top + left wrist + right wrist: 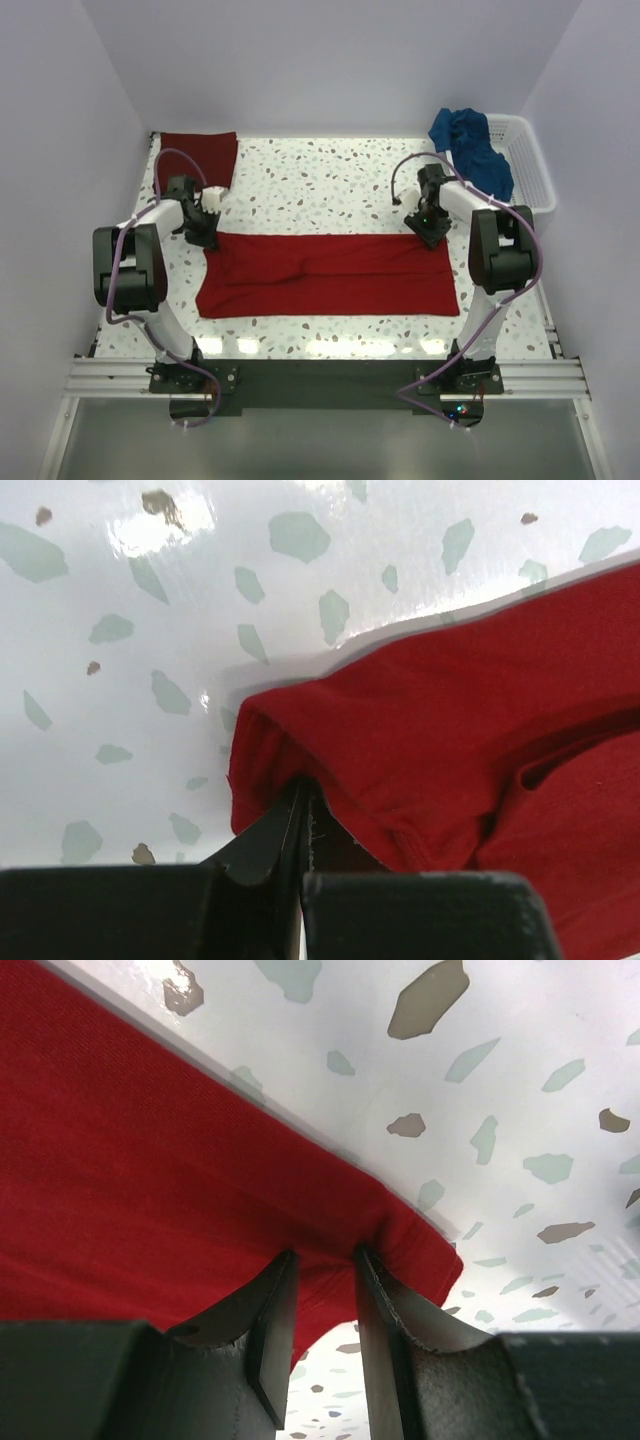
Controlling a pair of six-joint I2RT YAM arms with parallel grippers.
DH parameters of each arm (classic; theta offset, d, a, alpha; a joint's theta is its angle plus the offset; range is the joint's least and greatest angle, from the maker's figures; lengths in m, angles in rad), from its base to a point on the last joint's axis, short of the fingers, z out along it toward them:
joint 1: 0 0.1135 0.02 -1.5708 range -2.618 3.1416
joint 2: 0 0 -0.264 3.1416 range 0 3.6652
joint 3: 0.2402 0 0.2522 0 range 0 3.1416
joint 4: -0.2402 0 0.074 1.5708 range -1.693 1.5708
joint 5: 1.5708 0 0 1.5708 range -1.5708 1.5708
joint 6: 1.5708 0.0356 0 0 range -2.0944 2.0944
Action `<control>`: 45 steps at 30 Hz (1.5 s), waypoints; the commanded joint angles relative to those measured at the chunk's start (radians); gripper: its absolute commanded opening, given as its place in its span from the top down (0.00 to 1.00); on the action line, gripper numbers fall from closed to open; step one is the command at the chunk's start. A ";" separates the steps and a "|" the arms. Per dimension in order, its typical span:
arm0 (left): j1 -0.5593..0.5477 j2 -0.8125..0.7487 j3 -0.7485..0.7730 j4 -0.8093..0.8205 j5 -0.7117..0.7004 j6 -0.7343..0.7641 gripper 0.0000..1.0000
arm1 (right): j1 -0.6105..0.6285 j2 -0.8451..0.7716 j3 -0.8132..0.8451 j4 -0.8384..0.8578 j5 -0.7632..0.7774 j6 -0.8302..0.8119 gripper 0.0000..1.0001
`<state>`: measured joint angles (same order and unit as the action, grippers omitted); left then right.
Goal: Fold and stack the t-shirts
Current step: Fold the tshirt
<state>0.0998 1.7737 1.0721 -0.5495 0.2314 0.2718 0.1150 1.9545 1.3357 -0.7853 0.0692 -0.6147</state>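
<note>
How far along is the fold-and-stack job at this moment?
Done: the maroon t-shirt lies folded at the far-left corner. In hand: the bright red t-shirt lies as a long band, the left gripper pinching its far-left corner and the right gripper part open at its far-right corner. Still to do: finishing that fold, the blue t-shirt crumpled on the white basket, and stacking all three.

No readable text

We find no words, labels, brand marks, numbers or signs that we can read in any of the three views.
</note>
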 commanded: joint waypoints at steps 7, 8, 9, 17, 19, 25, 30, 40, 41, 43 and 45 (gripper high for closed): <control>0.040 -0.120 0.006 0.028 0.206 0.037 0.64 | -0.023 0.011 0.008 -0.075 -0.058 0.016 0.65; 0.041 -0.129 0.008 0.025 0.219 0.032 0.63 | -0.023 0.014 0.013 -0.080 -0.058 0.016 0.65; 0.041 -0.135 0.011 0.023 0.235 0.029 0.63 | -0.023 0.015 0.016 -0.080 -0.060 0.018 0.65; 0.041 -0.076 0.042 0.031 0.284 -0.014 0.62 | -0.021 0.015 0.034 -0.095 -0.057 0.016 0.65; 0.041 -0.047 0.057 0.031 0.276 -0.029 0.62 | -0.021 0.014 0.034 -0.097 -0.055 0.013 0.65; 0.040 -0.011 0.072 0.042 0.261 -0.040 0.62 | -0.023 0.021 0.037 -0.097 -0.051 0.010 0.65; 0.040 0.000 0.071 0.031 0.260 -0.040 0.78 | -0.023 0.027 0.040 -0.094 -0.043 0.006 0.66; 0.064 -0.066 0.057 -0.027 0.191 -0.045 1.00 | -0.023 0.006 0.020 -0.088 -0.026 -0.008 0.66; 0.066 -0.069 0.046 -0.041 0.168 -0.040 1.00 | -0.023 0.004 0.010 -0.083 -0.020 -0.014 0.66; 0.064 -0.077 0.026 -0.046 0.103 -0.039 1.00 | -0.023 0.003 0.000 -0.077 -0.013 -0.019 0.66; 0.066 -0.069 -0.009 -0.037 0.071 -0.040 1.00 | -0.023 -0.002 -0.012 -0.065 0.006 -0.029 0.67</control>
<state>0.1520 1.7416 1.0943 -0.5697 0.3939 0.2420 0.0971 1.9587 1.3506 -0.8486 0.0418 -0.6182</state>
